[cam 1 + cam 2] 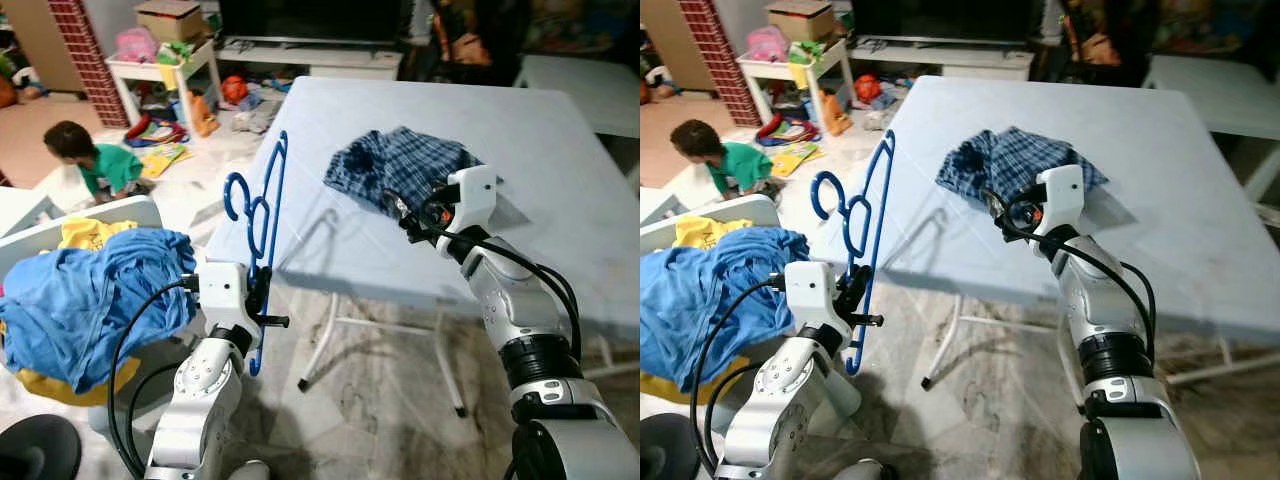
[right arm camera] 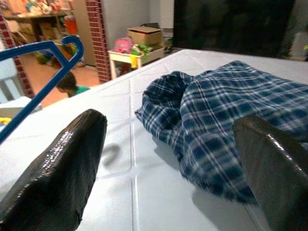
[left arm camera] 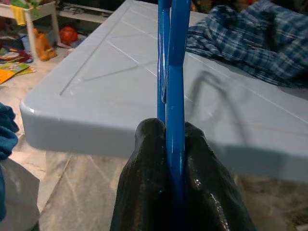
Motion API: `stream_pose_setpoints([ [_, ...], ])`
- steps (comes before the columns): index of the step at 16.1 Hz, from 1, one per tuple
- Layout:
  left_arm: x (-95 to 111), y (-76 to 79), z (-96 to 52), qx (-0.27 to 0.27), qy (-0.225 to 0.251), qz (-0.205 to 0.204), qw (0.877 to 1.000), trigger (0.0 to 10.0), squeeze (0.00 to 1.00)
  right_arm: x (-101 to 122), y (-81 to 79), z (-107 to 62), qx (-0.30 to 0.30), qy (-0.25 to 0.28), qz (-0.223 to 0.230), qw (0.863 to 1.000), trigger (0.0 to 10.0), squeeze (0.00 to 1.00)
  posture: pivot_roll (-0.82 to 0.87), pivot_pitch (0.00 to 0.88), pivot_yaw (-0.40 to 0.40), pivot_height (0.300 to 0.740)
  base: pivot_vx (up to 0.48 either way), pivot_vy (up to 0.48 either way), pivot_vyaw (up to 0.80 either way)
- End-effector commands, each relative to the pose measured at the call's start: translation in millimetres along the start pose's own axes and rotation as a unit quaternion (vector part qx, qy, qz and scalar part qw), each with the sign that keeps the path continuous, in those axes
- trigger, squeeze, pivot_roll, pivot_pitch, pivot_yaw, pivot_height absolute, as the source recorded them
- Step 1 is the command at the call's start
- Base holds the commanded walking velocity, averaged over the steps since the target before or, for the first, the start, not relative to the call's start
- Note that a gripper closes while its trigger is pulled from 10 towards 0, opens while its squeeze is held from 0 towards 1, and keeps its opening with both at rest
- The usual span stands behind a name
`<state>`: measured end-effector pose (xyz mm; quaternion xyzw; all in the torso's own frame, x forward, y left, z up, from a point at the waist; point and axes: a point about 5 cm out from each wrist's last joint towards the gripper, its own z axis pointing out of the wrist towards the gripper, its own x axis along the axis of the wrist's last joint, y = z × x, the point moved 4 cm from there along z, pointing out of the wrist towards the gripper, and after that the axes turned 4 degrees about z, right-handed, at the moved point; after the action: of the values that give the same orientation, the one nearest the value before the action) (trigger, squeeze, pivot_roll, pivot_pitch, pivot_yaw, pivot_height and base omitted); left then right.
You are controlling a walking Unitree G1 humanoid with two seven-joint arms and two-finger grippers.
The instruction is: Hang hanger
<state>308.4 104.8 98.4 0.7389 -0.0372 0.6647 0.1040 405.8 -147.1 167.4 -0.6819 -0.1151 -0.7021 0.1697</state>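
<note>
A blue plastic hanger [image 1: 276, 175] stands upright beside the near left corner of the pale blue table [image 1: 560, 180]. My left gripper [image 1: 262, 300] is shut on its lower bar, and the left wrist view shows both black fingers [image 3: 144, 163] pinching the blue rod [image 3: 174, 86]. A crumpled blue plaid shirt [image 1: 390, 165] lies on the table top. My right gripper [image 1: 415, 215] hovers open well above the table at the shirt's near edge. In the right wrist view the shirt [image 2: 231, 110] sits between and beyond the spread fingers.
A white basket heaped with blue and yellow clothes [image 1: 90, 290] stands at my left. A child [image 1: 95, 160] sits on the floor among toys near a small white table [image 1: 160, 65]. A second table [image 1: 590, 85] is at the far right, a round black base [image 1: 35, 445] lower left.
</note>
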Motion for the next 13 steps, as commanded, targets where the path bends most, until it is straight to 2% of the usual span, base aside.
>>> stream_pose_setpoints([
  [1,1.7,2.8,1.2,-0.004,0.001,0.003,1.000,10.0,0.00,4.0,2.1,-0.9,-0.009,0.010,-0.014,1.000,10.0,0.00,-0.03,0.000,0.022,0.740,-0.274,0.000,0.00],
  [6,0.9,2.5,1.8,-0.004,-0.002,0.004,1.000,10.0,0.00,2.7,2.8,-1.1,-0.014,0.017,-0.009,1.000,10.0,0.00,-0.03,0.000,0.024,0.740,-0.274,0.000,0.00],
  [13,-3.1,2.5,1.4,-0.007,-0.010,0.009,1.000,10.0,0.00,-3.1,3.0,-2.2,-0.010,0.001,-0.029,1.000,10.0,0.00,-0.03,0.000,0.022,0.740,-0.279,0.000,0.00],
])
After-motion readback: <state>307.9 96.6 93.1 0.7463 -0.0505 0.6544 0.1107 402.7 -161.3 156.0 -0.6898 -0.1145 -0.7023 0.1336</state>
